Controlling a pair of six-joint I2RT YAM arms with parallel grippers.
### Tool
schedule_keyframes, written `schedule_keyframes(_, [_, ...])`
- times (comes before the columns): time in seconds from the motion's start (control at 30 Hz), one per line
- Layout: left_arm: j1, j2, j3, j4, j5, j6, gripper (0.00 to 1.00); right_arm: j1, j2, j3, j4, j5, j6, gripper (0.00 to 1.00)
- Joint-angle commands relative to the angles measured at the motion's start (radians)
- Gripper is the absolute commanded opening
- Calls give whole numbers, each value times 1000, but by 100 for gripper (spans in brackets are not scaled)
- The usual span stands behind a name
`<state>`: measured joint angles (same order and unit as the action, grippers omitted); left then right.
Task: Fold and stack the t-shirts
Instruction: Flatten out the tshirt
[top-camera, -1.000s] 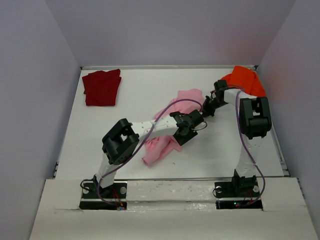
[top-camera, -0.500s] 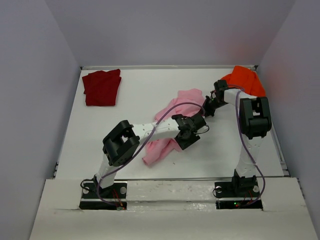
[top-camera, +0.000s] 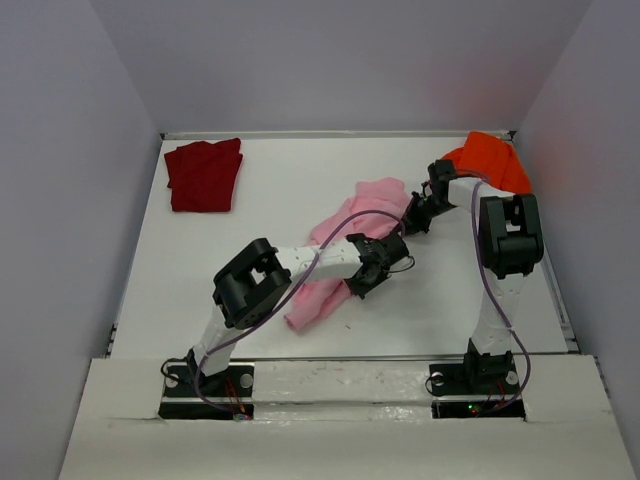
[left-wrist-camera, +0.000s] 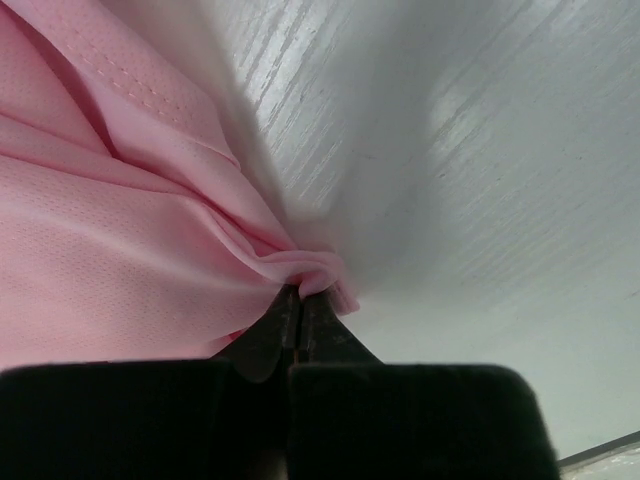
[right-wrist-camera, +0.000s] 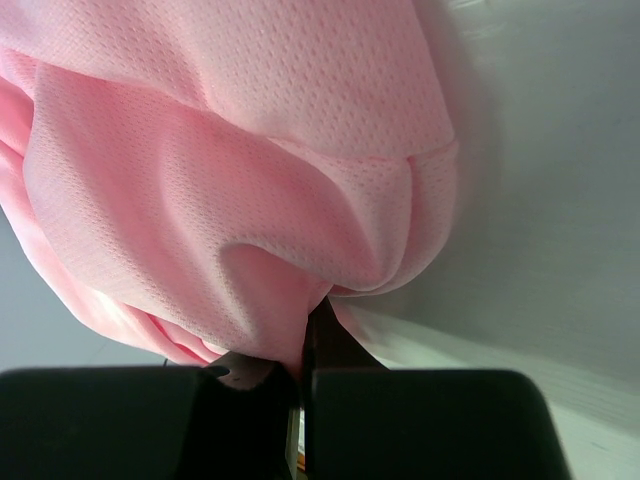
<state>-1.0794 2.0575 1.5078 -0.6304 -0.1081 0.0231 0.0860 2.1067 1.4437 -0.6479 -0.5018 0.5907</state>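
Between the fingertips of our left gripper (left-wrist-camera: 300, 305), a bunched fold of the light pink soft cloth t-shirt (left-wrist-camera: 120, 230) is pinched. The jaws are pressed together with only that fabric between them, just above the bare white tabletop (left-wrist-camera: 480, 180). Our right gripper (right-wrist-camera: 308, 345) is clamped tight on the same shirt, whose mesh cloth bulges over the fingers and hides most of them.

Seen from above, our two grippers sit close together right of the table's middle. The right one holds the shirt's far right edge, and the left one holds a point a little nearer to us. From there the pink shirt runs as a crumpled diagonal band toward the near left, and our left forearm (top-camera: 320, 258) crosses over it.

Outward from the pink shirt, we see a wide bare stretch of table to the left. It reaches the dark red cloth t-shirt (top-camera: 205, 175), which lies flat as a rough rectangle in the far left corner, just beside both edges. More bare surface lies to the near right, between our left gripper and the upright right arm (top-camera: 505, 250). The bright orange cloth t-shirt (top-camera: 490, 160) is heaped in the far right corner, just behind our right wrist. Plain grey walls (top-camera: 80, 200) rise at the left, far and right edges.
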Motion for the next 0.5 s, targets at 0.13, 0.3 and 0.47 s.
schedule_keyframes(0.13, [10,-8,18,-28,-82,-17,0,-9,-28,-20,-35,81,-25,0])
schedule_keyframes(0.3, [47,-86,101,-94,-162,-92,0,-9,-53,-78,-41,80,-40,0])
schedule_keyframes(0.47, [104,-129,241,-212,-92,-86,1,-9,-80,-135,-33,92,-52,0])
